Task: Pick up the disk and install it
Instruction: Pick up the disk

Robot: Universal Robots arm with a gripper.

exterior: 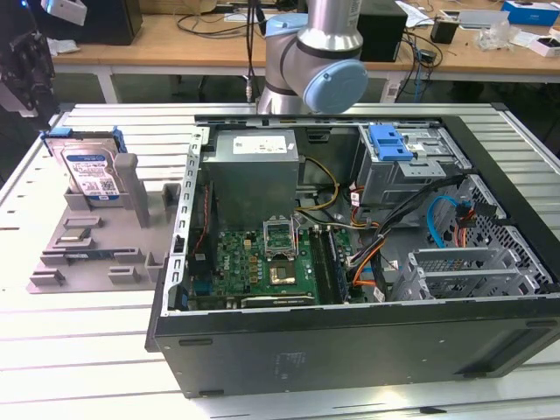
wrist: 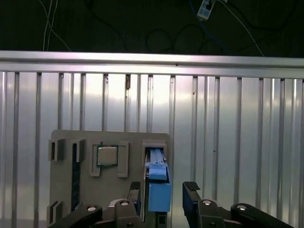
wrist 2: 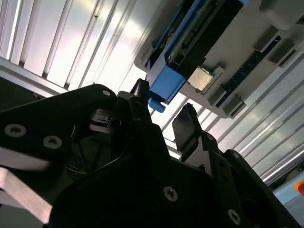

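The disk (exterior: pixel 87 171) stands on edge in a grey fixture (exterior: pixel 96 254) at the exterior view's left. It is a silver drive with a white-and-blue label in a blue carrier. Both wrist views look down on its blue top edge (wrist: pixel 159 190) (wrist 2: pixel 164 78). My gripper (wrist: pixel 163 187) (wrist 2: pixel 164 97) is open above that edge, one black finger (wrist: pixel 134 190) on each side of the blue carrier and apart from it. In the exterior view the arm's dark end (exterior: pixel 19 74) hangs above and to the left of the disk.
An open computer case (exterior: pixel 350 337) lies beside the fixture, holding a grey power supply (exterior: pixel 254 166), a motherboard (exterior: pixel 262 262) and a metal drive cage with a blue latch (exterior: pixel 391 144). A processor chip (wrist: pixel 108 155) sits in the fixture. The table (exterior: pixel 79 350) is slatted aluminium.
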